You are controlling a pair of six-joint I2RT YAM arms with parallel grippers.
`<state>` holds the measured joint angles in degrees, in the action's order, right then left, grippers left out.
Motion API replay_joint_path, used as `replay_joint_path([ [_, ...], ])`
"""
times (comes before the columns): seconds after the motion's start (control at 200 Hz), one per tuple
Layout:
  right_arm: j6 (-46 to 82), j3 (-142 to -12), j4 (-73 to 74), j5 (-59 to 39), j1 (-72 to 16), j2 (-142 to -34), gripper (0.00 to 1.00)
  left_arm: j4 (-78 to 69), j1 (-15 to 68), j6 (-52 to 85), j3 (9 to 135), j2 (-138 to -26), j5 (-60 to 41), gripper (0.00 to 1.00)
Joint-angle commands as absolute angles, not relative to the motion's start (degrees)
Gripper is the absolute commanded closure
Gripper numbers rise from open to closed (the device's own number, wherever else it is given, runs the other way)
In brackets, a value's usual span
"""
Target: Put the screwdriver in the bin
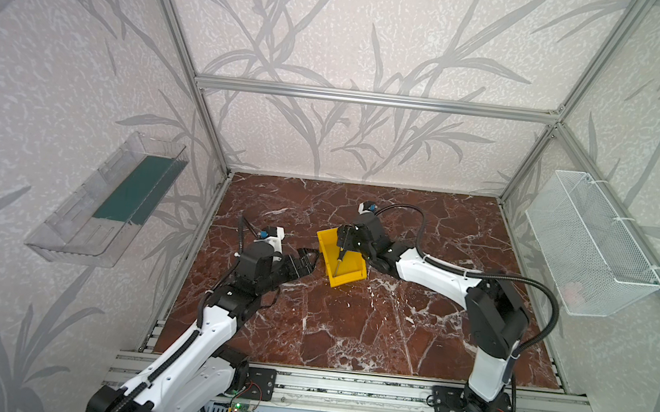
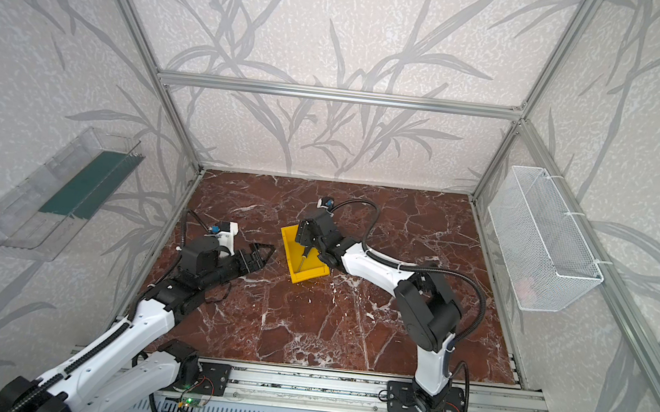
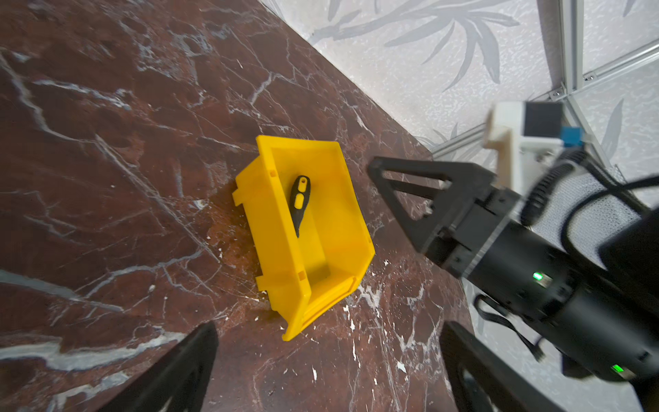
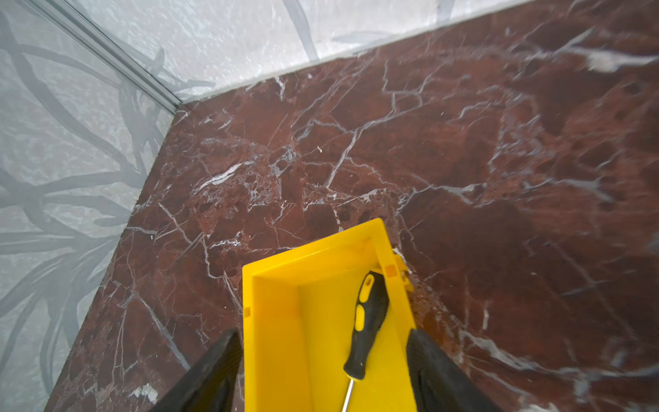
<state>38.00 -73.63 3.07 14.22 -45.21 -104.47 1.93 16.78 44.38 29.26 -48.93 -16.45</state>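
Yellow bin (image 1: 355, 268) near table (image 1: 348, 334) centre holds the screwdriver (image 4: 369, 321), handle toward 12 o'clock. Right jaws spread wide above it, gripping nothing; left jaws open, empty, at its 9 o'clock.

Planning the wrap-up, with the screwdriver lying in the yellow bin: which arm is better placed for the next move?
Right. The right gripper is open directly over the bin, straddling the screwdriver, so it probably only needs to lift clear. The left gripper sits open beside the bin.
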Motion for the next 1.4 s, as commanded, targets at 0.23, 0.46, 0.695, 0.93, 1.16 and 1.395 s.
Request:
replay_joint_path([
  [0.23,21.0,-56.9,4.4,32.7,-39.5,-81.6,0.01,4.8,14.7,36.6,33.9,-48.5,12.1,0.01],
  [0.46,11.7,-38.2,11.8,43.7,-29.8,-68.5,0.01,-10.8,14.6,24.1,23.4,-50.7,38.3,0.01],
  [0.695,3.3,-26.4,21.9,48.2,-22.4,-66.0,0.01,-22.5,13.0,11.9,16.7,-53.0,52.7,0.01],
  [0.93,1.3,-22.7,34.3,45.9,-21.1,-73.5,0.01,-35.4,3.5,13.3,14.2,-64.8,45.3,0.01],
  [1.16,-5.0,-17.8,53.1,43.1,-21.5,-79.8,0.01,-57.8,-2.8,10.8,15.6,-82.2,26.1,0.01],
  [1.395,-14.9,-14.5,78.9,39.8,-21.8,-93.2,0.01,-58.5,-3.4,4.5,17.3,-87.8,6.8,0.01],
])
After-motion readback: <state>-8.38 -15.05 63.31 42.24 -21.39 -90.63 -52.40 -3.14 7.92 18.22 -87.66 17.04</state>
